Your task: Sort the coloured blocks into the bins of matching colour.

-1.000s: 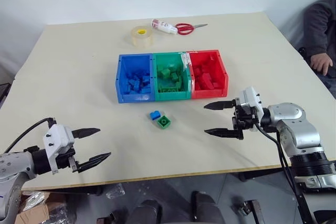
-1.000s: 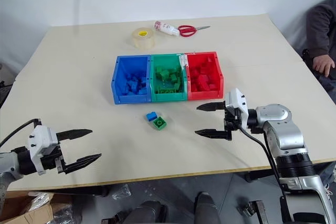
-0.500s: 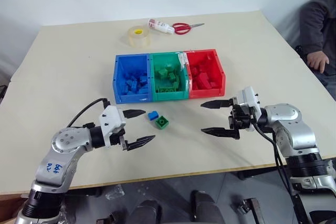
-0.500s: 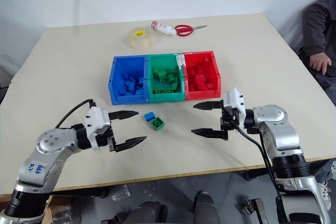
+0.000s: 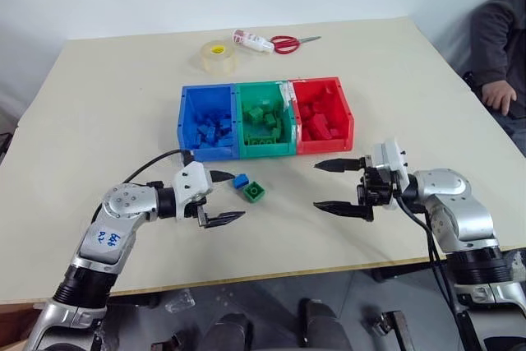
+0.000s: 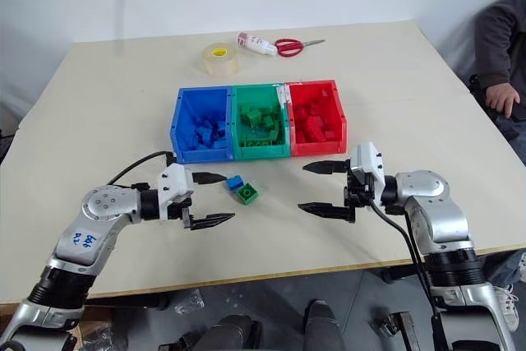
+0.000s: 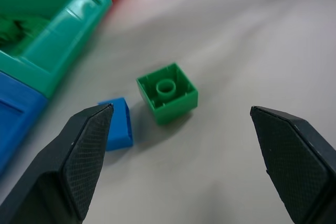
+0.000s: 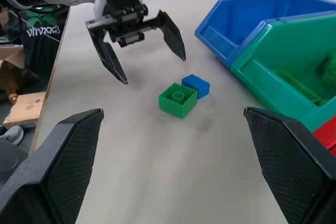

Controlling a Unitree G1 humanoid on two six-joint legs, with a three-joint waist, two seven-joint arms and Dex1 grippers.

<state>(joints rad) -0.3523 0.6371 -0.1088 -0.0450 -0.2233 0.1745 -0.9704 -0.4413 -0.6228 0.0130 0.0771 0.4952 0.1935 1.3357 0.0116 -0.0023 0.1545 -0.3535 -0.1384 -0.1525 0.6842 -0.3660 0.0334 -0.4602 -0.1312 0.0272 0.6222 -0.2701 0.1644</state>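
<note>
Two loose blocks lie together on the table in front of the bins: a blue block [image 5: 241, 180] and a green block [image 5: 255, 192] that touches it. My left gripper [image 5: 238, 196] is open just left of them, its fingers pointing at the pair, and the left wrist view shows the green block [image 7: 168, 93] between them. My right gripper [image 5: 314, 185] is open farther right, pointing left, apart from the blocks. The joined bins stand behind: blue bin [image 5: 209, 154], green bin [image 5: 267, 150] and red bin [image 5: 327, 146], each holding several blocks of its own colour.
A clear tape roll [image 5: 219, 57], a small white bottle [image 5: 252, 40] and red-handled scissors [image 5: 289, 42] lie at the table's far edge. A person [image 5: 501, 55] sits at the right side. Bare tabletop lies around the two loose blocks.
My left arm has swung in from the table's front left edge to the two loose blocks, its gripper still open. The right gripper has kept its place.
</note>
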